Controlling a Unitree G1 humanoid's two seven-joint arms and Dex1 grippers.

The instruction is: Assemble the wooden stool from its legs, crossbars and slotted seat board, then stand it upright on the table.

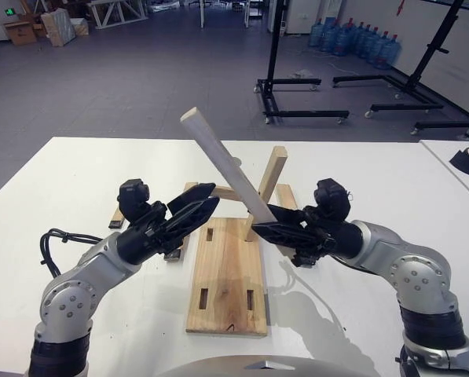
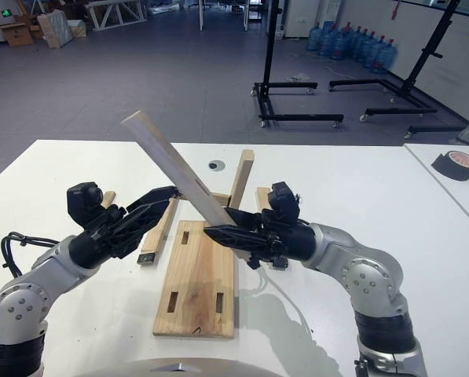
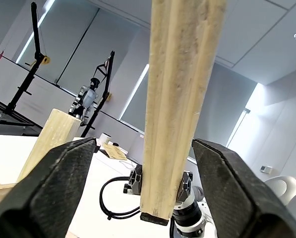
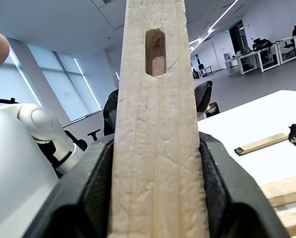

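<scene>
Left eye view: the seat board point(image 1: 228, 275) lies flat on the white worktop point(image 1: 77, 181) – pale wood with a darker streak of grain and narrow slots near its corners. The right gripper point(image 1: 259, 228) sits at the board's far right edge, its fingers pinching the lower end of a long leg point(image 1: 218, 161). This leg is a light, square-cut bar that slants up and away toward the robot's left. Just behind it a second leg point(image 1: 272, 177) leans the opposite way. The left gripper point(image 1: 210, 196) hovers over the board's far left corner with its fingers spread.

Right eye view: a crossbar point(image 2: 157, 232) with a dark end lies on the worktop just left of the board, under the left gripper. A tape roll point(image 2: 456, 162) rests on the neighbouring table.

Left wrist view: the spread fingers point(image 3: 58, 188) flank the long leg, touching it on neither side.

Right wrist view: the fingers point(image 4: 222, 198) press on both sides of the leg – an oblong mortise point(image 4: 156, 52) is cut in its face.
</scene>
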